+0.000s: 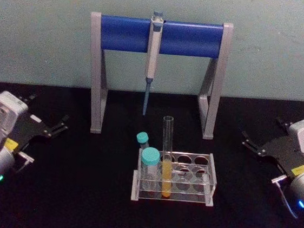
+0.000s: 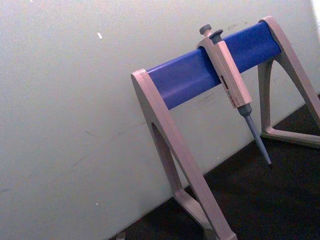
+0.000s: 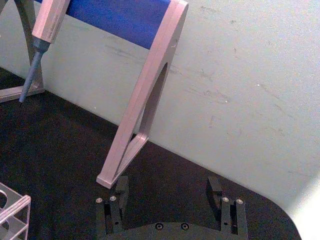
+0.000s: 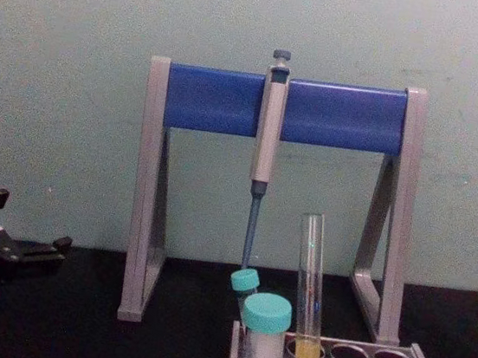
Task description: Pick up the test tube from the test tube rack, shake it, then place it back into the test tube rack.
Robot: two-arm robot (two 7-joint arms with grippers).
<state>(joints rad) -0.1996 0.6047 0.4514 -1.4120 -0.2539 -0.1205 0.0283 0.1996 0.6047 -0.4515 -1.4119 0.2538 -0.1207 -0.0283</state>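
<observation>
So nothing's been picked up yet here. The test tube (image 1: 166, 158) is standing upright in the test tube rack (image 1: 211, 180), front row toward the rack's left end, with the orange liquid sitting in its lower part and lots of bare glass poking up above the top plate. Both arms are parked well away from it on the black table (image 1: 89, 194): left gripper (image 1: 48, 109) out on the left, right gripper (image 1: 263, 131) out on the right. Both have their fingers spread wide with nothing in them, and the right wrist view shows that arm's fingers (image 3: 216, 189) clearly apart. If it were me I'd go in with the right one, since the two teal-capped tubes (image 1: 149, 158) crowd the test tube's left side, the bigger one just beside it, while the right side only has empty holes. Grab the clear glass above the liquid line, squeeze gently because it's thin glass, and pull straight up until the round bottom is out of the hole. Tilt it early and it'll probably drag the rack along. Also watch the pipette (image 1: 153, 54) tip hanging from the pipette stand (image 1: 190, 39) just behind. And there's no cap, so keep the shake small.
</observation>
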